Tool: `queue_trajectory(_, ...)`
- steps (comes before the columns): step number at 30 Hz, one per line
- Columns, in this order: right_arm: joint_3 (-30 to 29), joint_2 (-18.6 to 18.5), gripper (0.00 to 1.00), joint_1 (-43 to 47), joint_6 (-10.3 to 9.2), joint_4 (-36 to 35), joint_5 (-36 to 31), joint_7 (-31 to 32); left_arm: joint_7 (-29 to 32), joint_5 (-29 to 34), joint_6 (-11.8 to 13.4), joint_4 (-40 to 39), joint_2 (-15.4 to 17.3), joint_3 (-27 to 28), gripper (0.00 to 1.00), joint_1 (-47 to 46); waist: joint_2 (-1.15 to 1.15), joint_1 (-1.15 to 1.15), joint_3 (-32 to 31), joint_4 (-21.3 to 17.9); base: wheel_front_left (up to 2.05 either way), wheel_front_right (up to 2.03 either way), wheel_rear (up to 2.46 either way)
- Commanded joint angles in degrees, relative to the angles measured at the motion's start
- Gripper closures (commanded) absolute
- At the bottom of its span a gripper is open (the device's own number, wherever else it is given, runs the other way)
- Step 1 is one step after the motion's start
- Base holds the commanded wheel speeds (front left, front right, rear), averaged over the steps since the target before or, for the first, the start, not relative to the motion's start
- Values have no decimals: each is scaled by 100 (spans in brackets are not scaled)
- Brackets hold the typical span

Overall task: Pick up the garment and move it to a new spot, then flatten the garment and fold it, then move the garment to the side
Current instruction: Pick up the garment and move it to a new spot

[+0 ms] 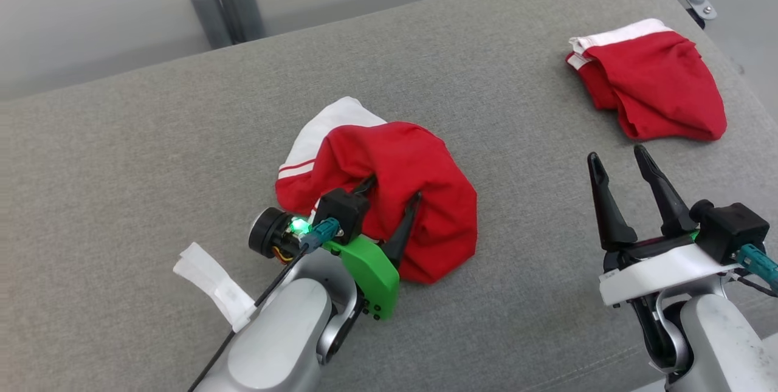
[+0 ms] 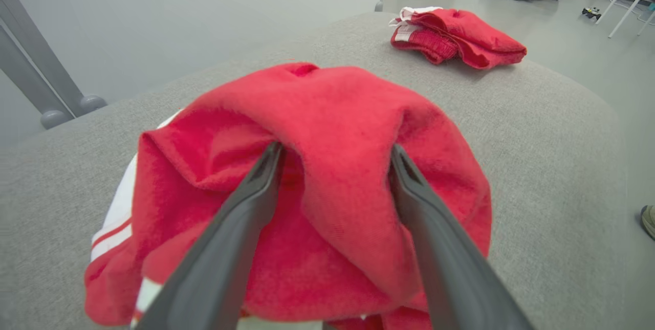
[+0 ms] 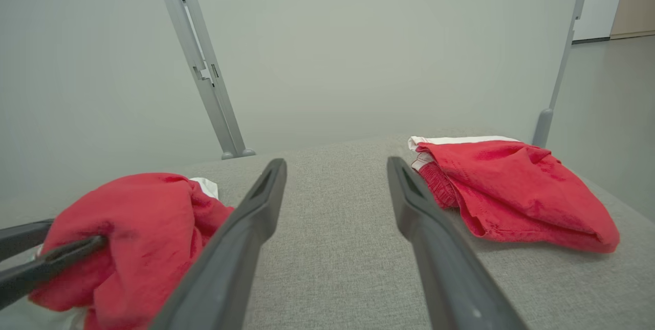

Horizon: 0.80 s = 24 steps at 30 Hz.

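Head view: the left jaws stand apart, tips sunk in the crumpled red garment (image 1: 395,191) on the grey cushion (image 1: 182,137). The right jaws are apart and empty, with a folded red garment (image 1: 656,88) beyond them.
Left wrist view: a hump of the crumpled red garment rises between the spread jaws.
Right wrist view: the crumpled red garment lies left of the right jaws.
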Motion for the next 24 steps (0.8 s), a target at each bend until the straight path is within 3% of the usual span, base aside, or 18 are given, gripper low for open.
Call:
queue_trajectory(1, -47, -49, 0, 107, 1, -19, -37, -16, -23, -52, 17, -145, 30, -9, 0, 27, 0, 0, -280, 355, 0, 0, 0)
queue_trajectory(7, -138, -121, 0, 241, 1, -53, -90, -17, 192, -163, 231, -1059, 403, 148, 0, 470, 0, 0, -572, 765, 0, 0, 0)
queue_trajectory(14, -191, -142, 0, 350, 1, -108, -120, -16, 131, -267, 785, -2137, 1046, 700, 0, 1085, 0, 0, -662, 1077, 0, 0, 0)
queue_trajectory(24, -275, -71, 0, 570, 1, -194, -82, -16, -834, -433, 1374, -2514, 1598, 1651, 0, 2128, 0, 0, -685, 1149, 0, 0, 0)
